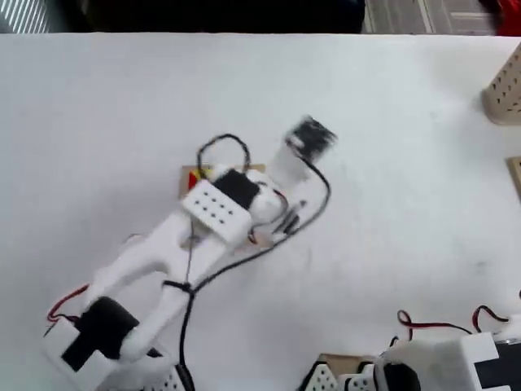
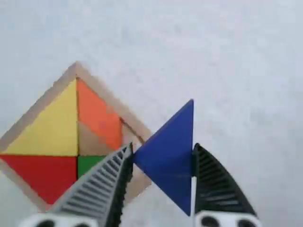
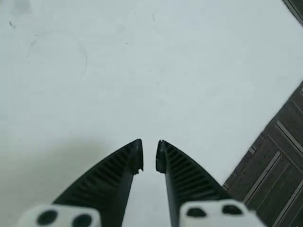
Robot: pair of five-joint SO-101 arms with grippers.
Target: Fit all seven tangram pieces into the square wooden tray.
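Note:
My left gripper (image 2: 162, 149) is shut on a blue triangle (image 2: 170, 161), held by its edges just above the table beside the square wooden tray (image 2: 61, 82). The tray holds a yellow triangle (image 2: 52, 127), an orange piece (image 2: 97, 116), a red triangle (image 2: 42, 172) and a green piece (image 2: 87, 163), with bare wood between them. From above, the left arm (image 1: 216, 208) stretches from the lower left over the tray (image 1: 186, 175) and hides most of it. My right gripper (image 3: 148, 156) is shut over bare white table, holding nothing.
The right arm's base (image 1: 431, 366) sits at the front right edge. A perforated wooden block (image 1: 505, 90) stands at the far right. The table edge and dark floor (image 3: 279, 156) lie close to my right gripper.

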